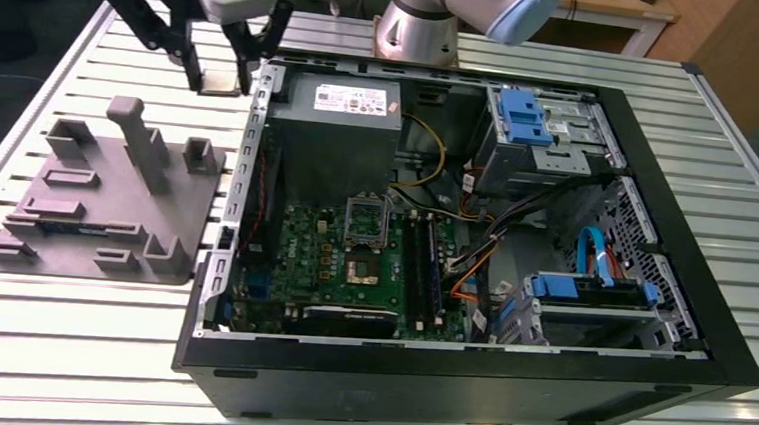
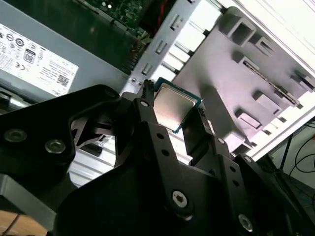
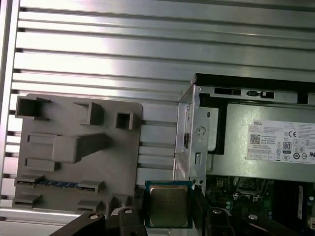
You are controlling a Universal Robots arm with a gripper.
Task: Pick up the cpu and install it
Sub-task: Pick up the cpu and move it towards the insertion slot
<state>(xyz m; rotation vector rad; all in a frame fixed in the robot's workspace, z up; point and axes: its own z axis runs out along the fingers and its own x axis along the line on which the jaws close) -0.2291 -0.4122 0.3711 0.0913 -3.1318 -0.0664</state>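
You had the claw (image 1: pixel 221 79) pinching the cpu (image 3: pixel 168 204) by its edges, held above the table (image 1: pixel 76 352) at ten o'clock of the open case (image 1: pixel 475 380); carrying step, I judge; the socket (image 1: pixel 365 234) would demand level, aligned lowering

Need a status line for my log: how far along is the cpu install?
Done: the pickup, since the cpu is clear of the grey fixture plate and the table. In hand: the gripper is shut on the cpu, in the air beside the computer case edge. Left: seating it; in the exterior view it is not yet over the motherboard.
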